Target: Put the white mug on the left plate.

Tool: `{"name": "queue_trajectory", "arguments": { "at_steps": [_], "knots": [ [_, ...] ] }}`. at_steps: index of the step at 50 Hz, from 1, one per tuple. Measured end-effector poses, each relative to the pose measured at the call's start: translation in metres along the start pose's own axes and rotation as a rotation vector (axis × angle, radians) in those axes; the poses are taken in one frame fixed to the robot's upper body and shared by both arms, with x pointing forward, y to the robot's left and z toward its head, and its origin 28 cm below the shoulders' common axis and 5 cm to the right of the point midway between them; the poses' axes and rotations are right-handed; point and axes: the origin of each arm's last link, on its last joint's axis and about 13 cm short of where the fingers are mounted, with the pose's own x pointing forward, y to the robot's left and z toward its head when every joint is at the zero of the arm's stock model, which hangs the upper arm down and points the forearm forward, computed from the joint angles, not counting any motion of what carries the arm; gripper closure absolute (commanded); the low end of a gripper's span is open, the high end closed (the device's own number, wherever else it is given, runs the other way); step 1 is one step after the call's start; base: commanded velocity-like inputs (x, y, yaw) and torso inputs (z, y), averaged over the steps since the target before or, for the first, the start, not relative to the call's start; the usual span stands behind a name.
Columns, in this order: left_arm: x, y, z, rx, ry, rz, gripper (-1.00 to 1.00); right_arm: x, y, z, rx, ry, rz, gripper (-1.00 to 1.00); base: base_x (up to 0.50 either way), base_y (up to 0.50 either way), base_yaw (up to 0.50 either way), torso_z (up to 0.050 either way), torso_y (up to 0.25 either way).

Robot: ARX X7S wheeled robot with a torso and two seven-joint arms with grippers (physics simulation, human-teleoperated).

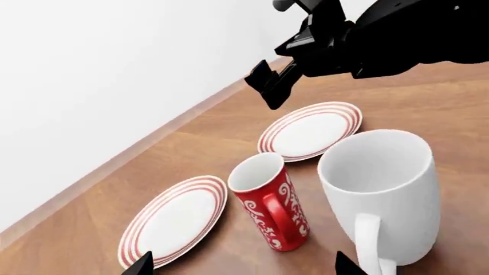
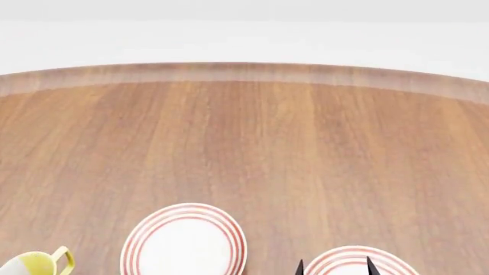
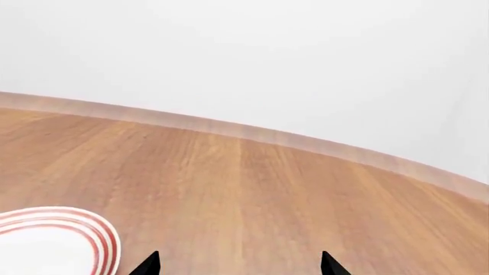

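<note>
The white mug [image 1: 382,189] stands upright on the wooden table, its handle turned toward my left gripper [image 1: 244,270]. That gripper is open and empty, with one fingertip [image 1: 347,267] close to the mug's handle and the other by the left plate [image 1: 172,220]. The left plate, white with red rings, also shows in the head view [image 2: 183,240]. My right gripper [image 1: 269,86] hovers open and empty above the right plate [image 1: 310,130]; its tips show at the bottom of the head view [image 2: 335,267] and of the right wrist view [image 3: 238,268].
A small red mug with white swirls [image 1: 269,209] stands between the white mug and the left plate. A white mug with yellow inside [image 2: 34,264] sits at the head view's bottom left. The right plate [image 2: 355,260] and a plate edge [image 3: 54,240] show. A white wall borders the table's far edge [image 2: 244,71].
</note>
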Motion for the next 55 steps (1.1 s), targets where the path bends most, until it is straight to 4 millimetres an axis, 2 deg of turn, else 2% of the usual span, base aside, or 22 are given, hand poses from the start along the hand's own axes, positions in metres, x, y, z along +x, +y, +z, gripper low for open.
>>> {"name": "queue_trajectory", "arguments": {
  "at_steps": [13,34,55],
  "knots": [
    [0.000,-0.003,-0.003,-0.017,-0.002,-0.029,-1.00,0.000,0.000,0.001,0.000,-0.002,0.000,-1.00,0.00,0.00,0.00,0.000,0.000],
    [0.019,-0.018,-0.025,-0.076,0.000,-0.151,-1.00,0.000,0.000,0.003,-0.001,-0.006,0.001,-1.00,0.00,0.00,0.00,0.000,0.000],
    [0.032,-0.022,-0.040,-0.127,-0.016,-0.194,-1.00,0.001,0.001,0.007,0.015,-0.011,0.020,-1.00,0.00,0.00,0.00,0.000,0.000]
  ]
}}
